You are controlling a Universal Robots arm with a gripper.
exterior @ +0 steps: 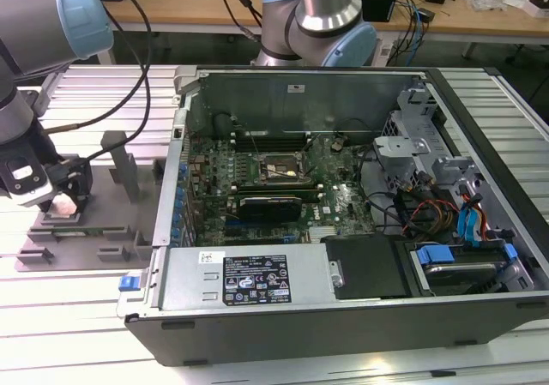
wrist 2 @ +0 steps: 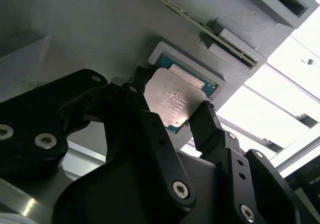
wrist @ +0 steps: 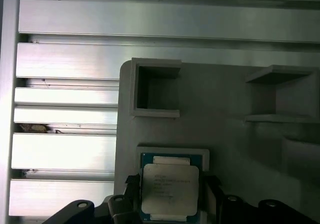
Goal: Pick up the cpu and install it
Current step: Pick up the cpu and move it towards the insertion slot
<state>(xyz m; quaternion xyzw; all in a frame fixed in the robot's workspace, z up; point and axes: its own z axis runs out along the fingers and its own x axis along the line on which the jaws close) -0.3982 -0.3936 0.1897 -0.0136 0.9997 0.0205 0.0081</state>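
Clamping the cpu, the tool hangs over a grey fixture on the ribbed metal table.

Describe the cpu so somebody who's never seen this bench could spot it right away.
Start at the open computer case; on the exterior view's left of it lies a grey plastic fixture. Under the gripper, at a shallow square recess, is the cpu: the one small flat chip with a pale silvery top.

The exterior view looks down at a slant, from well back, on the table, with the computer case mid-frame and the grey fixture at the exterior view's left. Both wrist views peer past the end effector, close onto that fixture and the cpu.
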